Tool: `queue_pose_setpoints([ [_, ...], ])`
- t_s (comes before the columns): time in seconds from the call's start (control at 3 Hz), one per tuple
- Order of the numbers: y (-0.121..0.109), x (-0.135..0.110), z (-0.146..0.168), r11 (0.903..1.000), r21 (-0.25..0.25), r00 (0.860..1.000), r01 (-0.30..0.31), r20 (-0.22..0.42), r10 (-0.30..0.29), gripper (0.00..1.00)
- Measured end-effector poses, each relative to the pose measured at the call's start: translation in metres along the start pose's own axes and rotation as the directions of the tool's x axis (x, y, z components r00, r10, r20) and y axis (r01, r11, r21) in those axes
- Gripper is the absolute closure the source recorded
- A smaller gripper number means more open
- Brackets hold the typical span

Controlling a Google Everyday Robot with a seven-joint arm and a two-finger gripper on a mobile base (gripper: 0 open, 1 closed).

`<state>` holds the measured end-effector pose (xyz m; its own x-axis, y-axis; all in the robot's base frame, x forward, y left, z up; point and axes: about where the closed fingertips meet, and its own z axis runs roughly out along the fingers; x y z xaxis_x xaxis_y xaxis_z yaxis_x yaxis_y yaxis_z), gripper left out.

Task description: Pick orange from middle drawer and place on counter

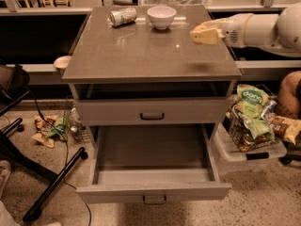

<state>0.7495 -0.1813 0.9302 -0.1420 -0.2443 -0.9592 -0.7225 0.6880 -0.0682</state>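
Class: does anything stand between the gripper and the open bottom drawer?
Yes: the gripper hangs above the counter near its right edge, so that slab lies between it and the middle drawer below. The drawer's open top itself looks unobstructed, and no orange shows inside it.
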Motion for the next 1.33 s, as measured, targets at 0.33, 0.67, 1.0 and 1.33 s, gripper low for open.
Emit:
queue_pose_setpoints([
  [0.33,-0.005,0.014,0.036,0.9976,-0.023,0.998,-0.066,-0.001,0.066,1.00],
  [0.67,-0.005,0.031,0.062,0.9917,-0.048,0.993,-0.119,-0.003,0.119,1.00],
  [1.0,-0.004,0.047,0.082,0.9840,-0.070,0.986,-0.164,-0.006,0.164,0.82],
  [1.33,-0.005,0.058,0.093,0.9776,-0.085,0.981,-0.192,-0.008,0.192,0.59],
])
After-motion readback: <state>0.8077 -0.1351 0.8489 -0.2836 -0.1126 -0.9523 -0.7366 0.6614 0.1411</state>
